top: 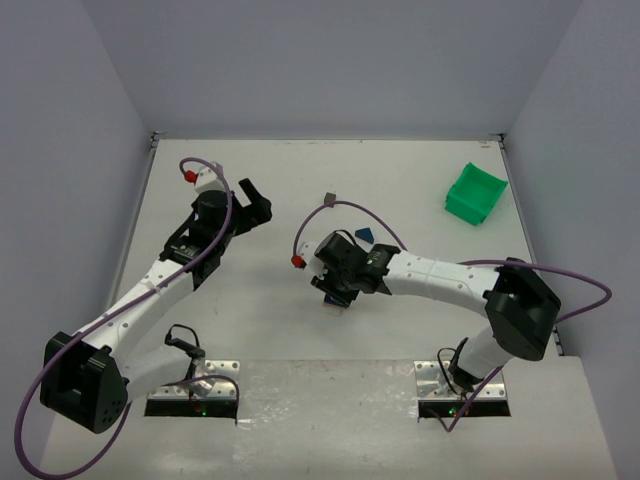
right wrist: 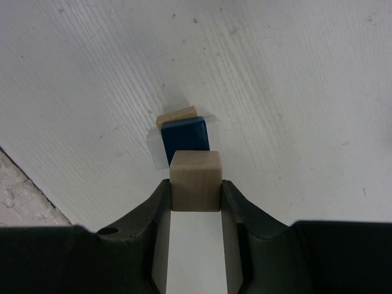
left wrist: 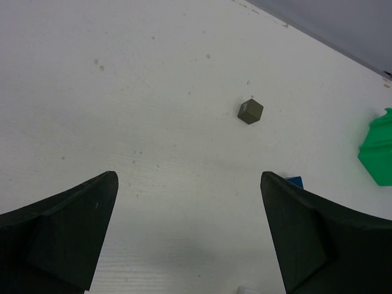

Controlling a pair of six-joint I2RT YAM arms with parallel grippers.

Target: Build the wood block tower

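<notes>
My right gripper [right wrist: 195,191] is shut on a beige wooden cube [right wrist: 195,174] and holds it just above a small stack: a blue block [right wrist: 185,136] on a tan block [right wrist: 176,115]. In the top view the right gripper [top: 335,290] hides most of that stack [top: 336,304]. A dark grey-brown cube [top: 328,197] lies alone farther back and also shows in the left wrist view [left wrist: 250,111]. A blue roof-shaped piece [top: 362,237] lies beside the right wrist, and its corner peeks out in the left wrist view [left wrist: 296,181]. My left gripper [top: 256,204] is open and empty over bare table [left wrist: 190,184].
A green plastic bin [top: 475,193] stands at the back right and shows at the right edge of the left wrist view [left wrist: 378,150]. Grey walls close in the white table on three sides. Purple cables loop from both arms.
</notes>
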